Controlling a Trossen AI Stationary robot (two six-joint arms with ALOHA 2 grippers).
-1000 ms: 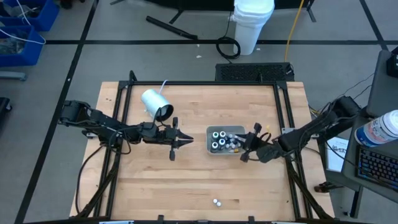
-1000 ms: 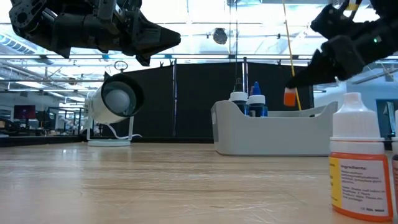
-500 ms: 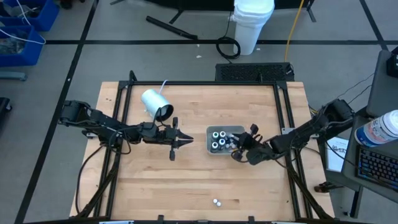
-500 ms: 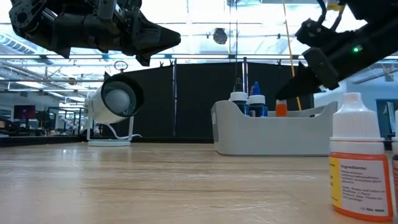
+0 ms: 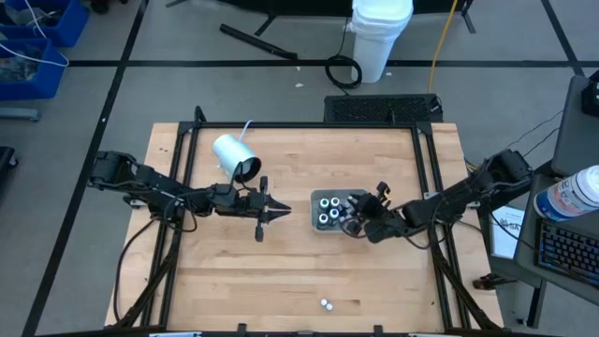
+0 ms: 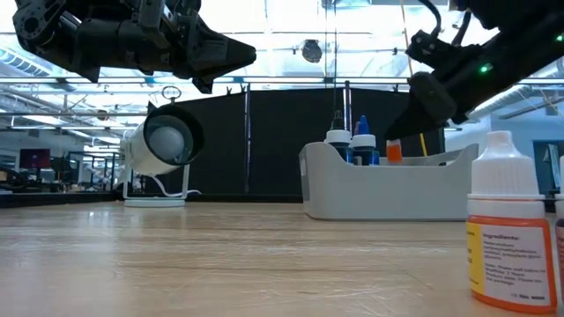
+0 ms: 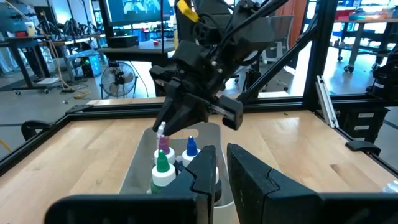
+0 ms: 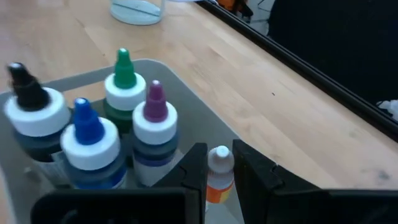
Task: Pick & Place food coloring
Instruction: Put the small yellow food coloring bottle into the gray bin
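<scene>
A small orange food-colouring bottle with a white cap (image 8: pixel 218 174) is gripped upright between the fingers of the right gripper (image 5: pixel 357 221), directly above the grey rectangular plastic tray (image 6: pixel 388 189). The left gripper (image 5: pixel 278 212), closed and empty, is parked well left.

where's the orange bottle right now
The right gripper holds the orange bottle over the grey tray, right of centre, beside the purple-tipped bottle.
</scene>
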